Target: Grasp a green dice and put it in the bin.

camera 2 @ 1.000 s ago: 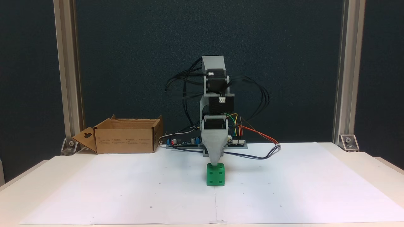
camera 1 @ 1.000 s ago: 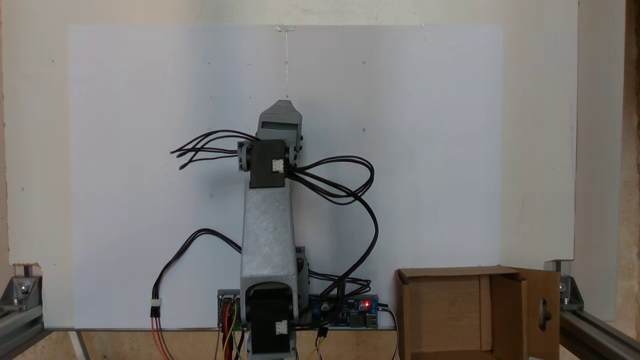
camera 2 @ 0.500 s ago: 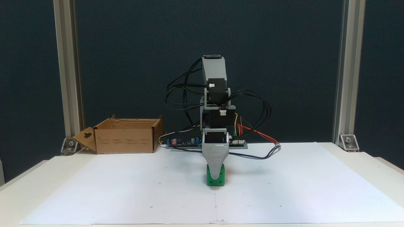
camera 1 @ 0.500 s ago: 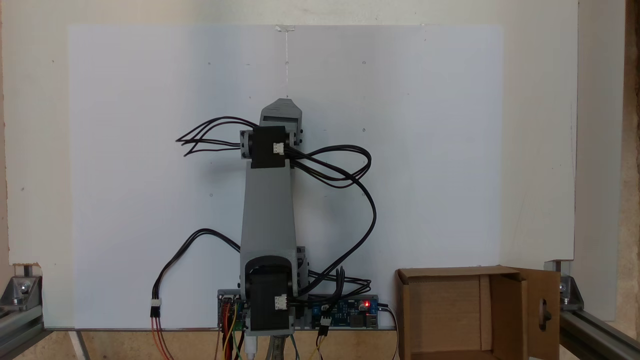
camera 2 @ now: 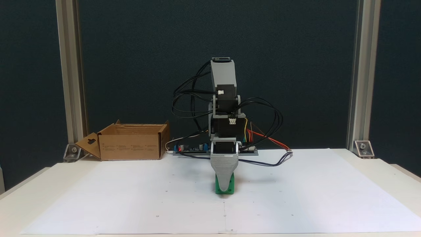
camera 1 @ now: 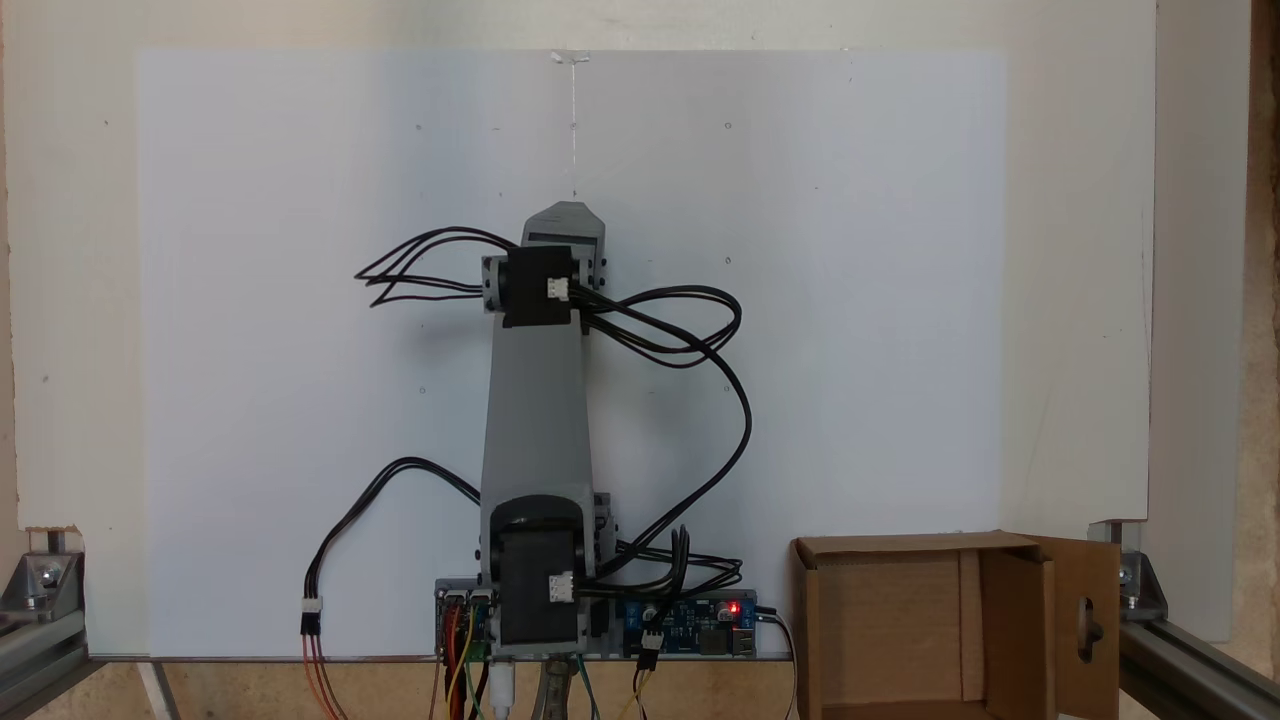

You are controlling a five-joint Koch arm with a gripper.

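The green dice (camera 2: 232, 187) stands on the white paper (camera 2: 131, 197) in front of the arm. My gripper (camera 2: 225, 189) is lowered over it, pointing straight down. Its grey front jaw covers the middle of the dice's face, so green shows only on either side and below the tip. The other jaw lies behind the dice, hidden, so I cannot see how far apart the jaws stand. Seen from above, the gripper (camera 1: 563, 222) hides the dice beneath it. The bin (camera 2: 131, 145), an open cardboard box, sits far left at the back; from above the bin (camera 1: 900, 546) is at the lower right.
Black cables (camera 2: 273, 115) loop out from both sides of the arm. A circuit board (camera 1: 690, 612) with a red light sits at the arm's base beside the bin. Aluminium posts (camera 2: 69, 75) stand at the table's back corners. The paper spreads wide around the dice.
The arm has leaned forward and the gripper has come down: its tip was at the dice's top edge, and now the front jaw reaches almost to the paper. The dice has stayed put.
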